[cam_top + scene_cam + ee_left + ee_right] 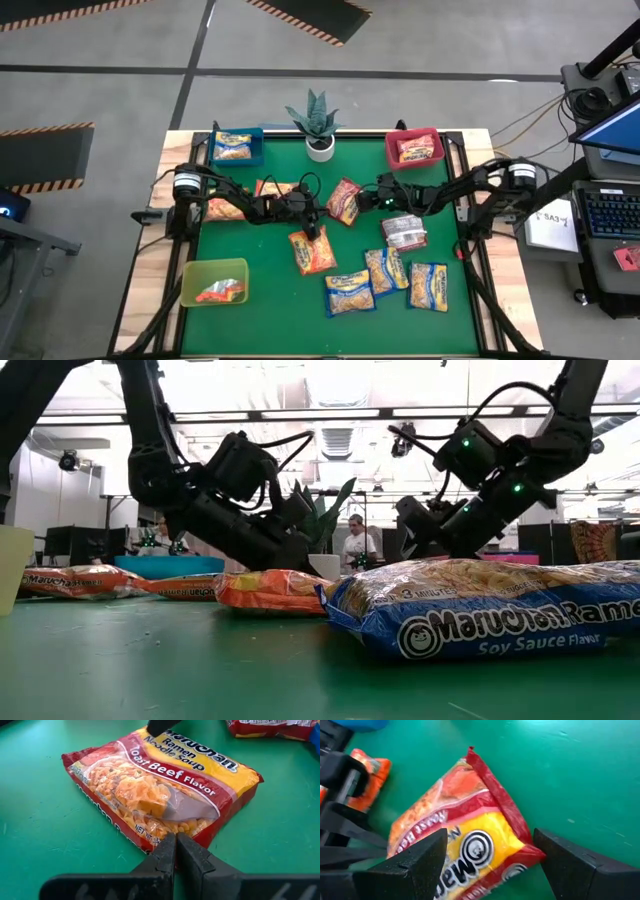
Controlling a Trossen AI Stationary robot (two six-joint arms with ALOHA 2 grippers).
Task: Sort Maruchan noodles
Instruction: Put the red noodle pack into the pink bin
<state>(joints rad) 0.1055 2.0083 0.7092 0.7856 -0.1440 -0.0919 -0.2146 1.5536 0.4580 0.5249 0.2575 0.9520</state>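
Observation:
A red Roast Beef noodle packet (pixel 345 200) (pixel 160 790) lies flat on the green mat at mid-table. My left gripper (pixel 326 215) (pixel 175 842) is shut, its tips at the packet's edge on the left-arm side. My right gripper (pixel 368 200) (pixel 490 840) is open, one finger on each side of the packet's opposite end (pixel 485 850). An orange packet (pixel 312 250) lies just nearer than the left gripper. Other orange packets (pixel 275 188) (pixel 222 208) rest under the left arm. My left gripper has its shut fingertips (pixel 172 845) at the red packet's long edge (pixel 150 842), coming in low from the table's left. I cannot tell whether they touch it. My right gripper straddles the packet's end; whether either finger (pixel 420 865) touches it cannot be told.
Blue bin (pixel 238 147) and red bin (pixel 415 148) at the far edge each hold a packet, with a potted plant (pixel 318 125) between them. The yellow-green bin (pixel 214 282) near left holds an orange packet. A silvery packet (pixel 404 232) and three blue-edged yellow packets (pixel 385 280) lie near right.

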